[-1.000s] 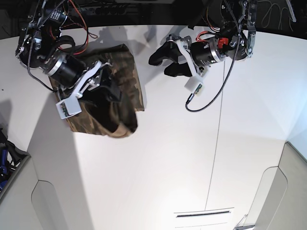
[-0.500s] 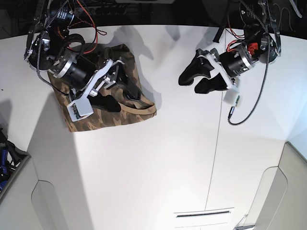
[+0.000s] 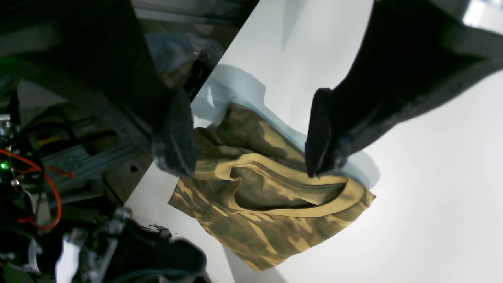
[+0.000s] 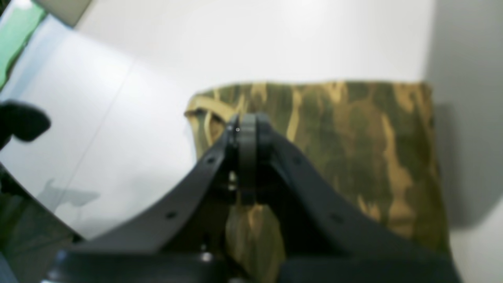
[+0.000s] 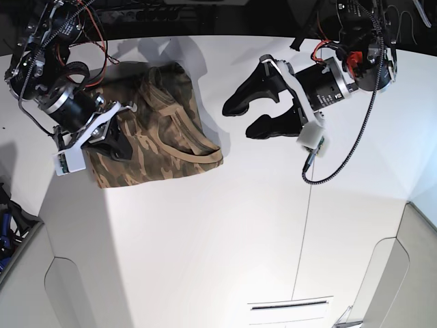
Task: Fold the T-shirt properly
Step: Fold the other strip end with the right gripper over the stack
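Note:
The camouflage T-shirt [image 5: 160, 133] lies folded into a compact rectangle at the far left of the white table [image 5: 239, 225], its tan ribbed collar [image 5: 198, 154] facing up at the right edge. My right gripper [image 5: 116, 145] is at the shirt's left edge; in the right wrist view its jaws [image 4: 246, 129] are shut together above the fabric [image 4: 353, 149]. My left gripper [image 5: 240, 117] is open and empty, hovering just right of the shirt. In the left wrist view [image 3: 249, 137] the shirt [image 3: 251, 228] and its collar [image 3: 290, 212] show between the spread fingers.
The table's far edge runs just behind the shirt, with dark frames and red wires [image 5: 102, 27] beyond it. A black cable [image 5: 334, 164] hangs from the left arm. The table's left edge drops off near blue items [image 5: 5, 225].
My right gripper has pulled back from the middle of the shirt to its left edge. My left gripper has moved left, closer to the shirt. The shirt lies still.

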Robot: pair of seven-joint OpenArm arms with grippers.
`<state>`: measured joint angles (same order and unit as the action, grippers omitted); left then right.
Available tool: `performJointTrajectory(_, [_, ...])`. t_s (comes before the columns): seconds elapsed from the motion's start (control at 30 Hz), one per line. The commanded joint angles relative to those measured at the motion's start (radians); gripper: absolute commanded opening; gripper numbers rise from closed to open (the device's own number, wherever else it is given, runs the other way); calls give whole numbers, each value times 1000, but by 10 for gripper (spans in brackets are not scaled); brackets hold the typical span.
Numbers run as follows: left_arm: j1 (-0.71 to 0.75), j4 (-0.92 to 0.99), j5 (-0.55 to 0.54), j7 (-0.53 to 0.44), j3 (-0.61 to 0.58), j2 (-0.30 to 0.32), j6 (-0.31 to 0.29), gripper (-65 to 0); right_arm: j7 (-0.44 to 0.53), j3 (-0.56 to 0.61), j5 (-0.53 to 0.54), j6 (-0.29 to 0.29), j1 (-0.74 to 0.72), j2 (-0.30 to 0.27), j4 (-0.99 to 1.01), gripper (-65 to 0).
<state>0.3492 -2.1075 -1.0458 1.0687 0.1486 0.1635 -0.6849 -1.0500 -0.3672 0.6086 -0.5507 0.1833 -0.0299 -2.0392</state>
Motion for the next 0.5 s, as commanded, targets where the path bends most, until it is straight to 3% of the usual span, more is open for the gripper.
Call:
performJointTrajectory(0.0, [-6, -18, -13, -35, -8, 0, -13, -190, 23, 2, 19, -6, 14, -10, -16, -650])
performJointTrajectory(0.2, [-6, -18, 41, -78, -32, -3, -13, -190, 44, 63, 26, -23, 122, -8, 25, -650])
performJointTrajectory(0.47, [-6, -18, 41, -78, -31, -3, -13, -190, 35, 335, 29, -41, 150, -9, 158, -650])
